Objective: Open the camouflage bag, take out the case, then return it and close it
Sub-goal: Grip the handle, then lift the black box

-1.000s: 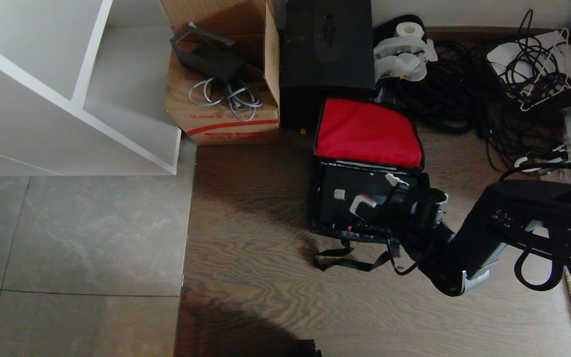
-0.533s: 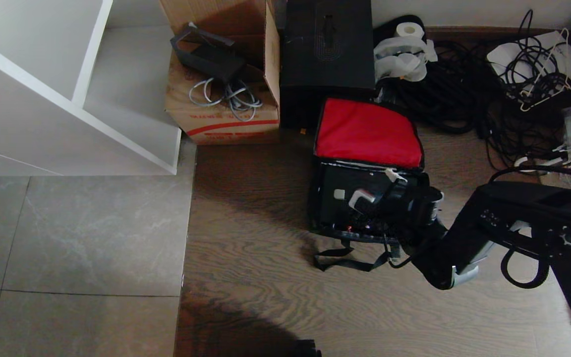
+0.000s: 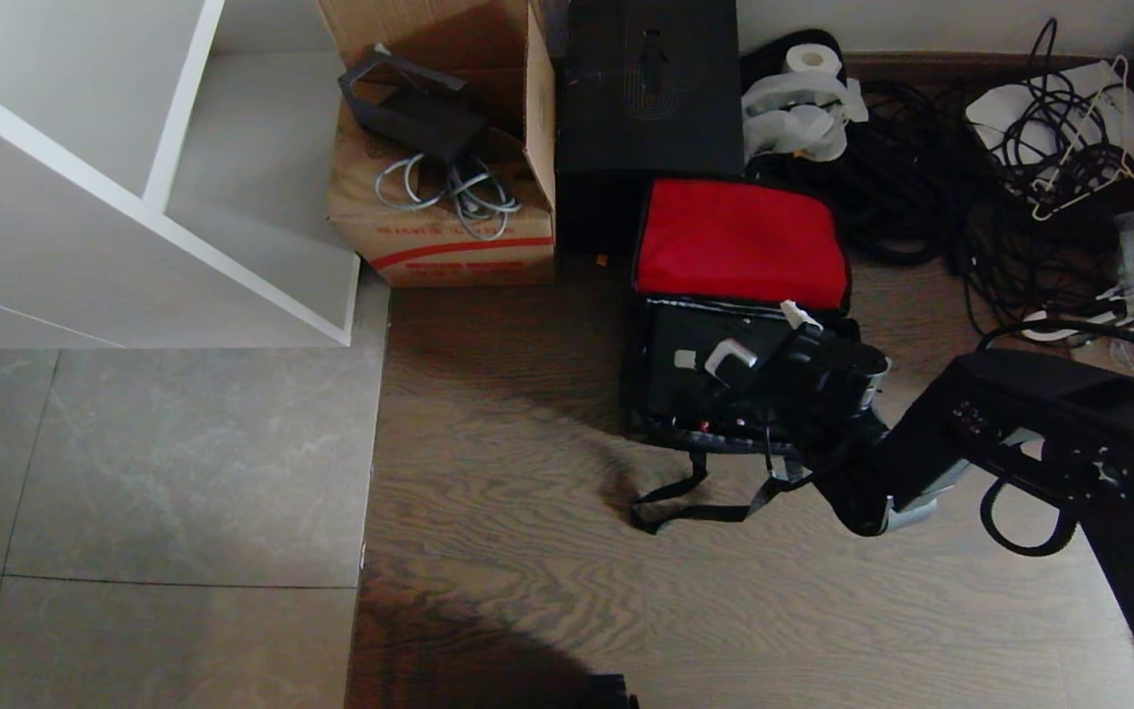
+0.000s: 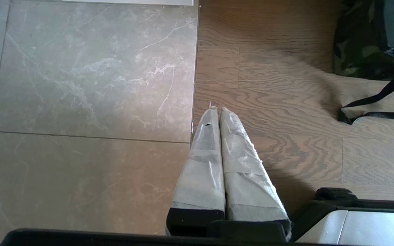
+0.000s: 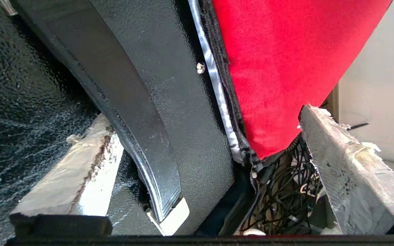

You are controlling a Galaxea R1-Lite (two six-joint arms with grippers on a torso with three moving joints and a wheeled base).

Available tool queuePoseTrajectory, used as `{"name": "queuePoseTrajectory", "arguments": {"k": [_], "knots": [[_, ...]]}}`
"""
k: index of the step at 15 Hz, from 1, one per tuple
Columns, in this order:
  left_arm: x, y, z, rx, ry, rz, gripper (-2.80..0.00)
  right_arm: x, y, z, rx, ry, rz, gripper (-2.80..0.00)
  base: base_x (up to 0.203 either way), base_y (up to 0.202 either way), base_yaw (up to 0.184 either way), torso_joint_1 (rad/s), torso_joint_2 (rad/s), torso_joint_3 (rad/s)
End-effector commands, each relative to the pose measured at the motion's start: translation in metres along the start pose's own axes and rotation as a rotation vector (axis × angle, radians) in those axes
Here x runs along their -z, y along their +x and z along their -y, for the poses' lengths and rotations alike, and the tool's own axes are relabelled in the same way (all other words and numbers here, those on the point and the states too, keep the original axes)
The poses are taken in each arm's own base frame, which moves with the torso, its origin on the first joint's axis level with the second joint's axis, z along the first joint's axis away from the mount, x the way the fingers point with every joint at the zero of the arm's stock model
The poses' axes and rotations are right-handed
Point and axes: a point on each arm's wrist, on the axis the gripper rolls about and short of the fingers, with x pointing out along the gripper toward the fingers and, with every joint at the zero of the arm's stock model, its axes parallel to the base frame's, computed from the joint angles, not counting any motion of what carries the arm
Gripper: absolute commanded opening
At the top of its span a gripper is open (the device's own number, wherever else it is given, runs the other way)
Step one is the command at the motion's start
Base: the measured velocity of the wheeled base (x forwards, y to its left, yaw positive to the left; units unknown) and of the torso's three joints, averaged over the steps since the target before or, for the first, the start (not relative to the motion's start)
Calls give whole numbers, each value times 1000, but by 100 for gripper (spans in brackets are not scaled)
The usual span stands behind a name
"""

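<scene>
The right gripper (image 3: 762,333), fingers spread wide and grasping nothing, straddles the handle (image 5: 121,99) of the black case (image 3: 715,384), which sits inside the open camouflage bag (image 4: 354,51) on the wooden floor (image 3: 528,591). The red-lined lid (image 3: 739,241) stands raised behind. The left gripper (image 4: 215,116) hangs clenched above the floor.

The head view looks steeply down from high on the floor, with the camouflage bag (image 3: 736,325) right of centre. The left wrist view hangs low over the tile-and-wood seam, facing down past its left gripper (image 4: 216,111), and shares the bag's corner (image 4: 357,51) and strap at upper right. The right wrist view sits tight over the case (image 5: 169,102), pressed close to the red lining.
</scene>
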Motion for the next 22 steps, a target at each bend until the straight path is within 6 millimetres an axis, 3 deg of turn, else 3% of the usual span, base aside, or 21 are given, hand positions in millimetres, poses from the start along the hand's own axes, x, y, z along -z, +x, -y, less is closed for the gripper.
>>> {"name": "queuePoseTrajectory", "arguments": {"k": [1,2,3,12,22], "knots": [[0,0,0,0,-1,0,-280,5,0,-10,-18,-14,-11,0,0,0,0,0,0,0],[0,0,0,0,0,1,-280,6,0,-12,-21,-15,-12,0,0,0,0,0,0,0],[0,0,0,0,0,-1,-280,6,-1,-14,-26,-19,-14,-280,0,0,0,0,0,0],[0,0,0,0,0,-1,-280,10,-8,-28,-71,-31,-40,-280,0,0,0,0,0,0],[0,0,0,1,-1,0,-280,-51,-76,-60,-205,137,-353,-280,0,0,0,0,0,0]]}}
